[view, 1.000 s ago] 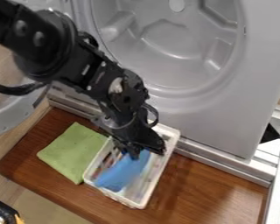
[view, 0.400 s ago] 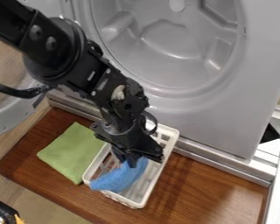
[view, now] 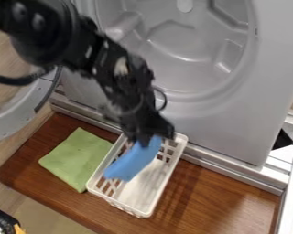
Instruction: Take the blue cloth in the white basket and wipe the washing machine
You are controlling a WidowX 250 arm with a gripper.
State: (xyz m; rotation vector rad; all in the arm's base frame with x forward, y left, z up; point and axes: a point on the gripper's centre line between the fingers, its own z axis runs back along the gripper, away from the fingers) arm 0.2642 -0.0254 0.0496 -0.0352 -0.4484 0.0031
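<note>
Blue cloth (view: pixel 134 161) is meant to wipe the grey washing machine (view: pixel 231 123), whose broad face stands behind the wooden bench (view: pixel 216 192). On that bench sits the white basket (view: pixel 168 174), with a flat green cloth (view: pixel 77 157) beside it. The blue cloth hangs over the basket, the jaws closed on its upper end. It should prove light, limp and hard to damage, its fabric unlikely to slip. That end suits lifting; for firm wiping, a deeper bite on a bunched fold would probably steady the loose tail.
</note>
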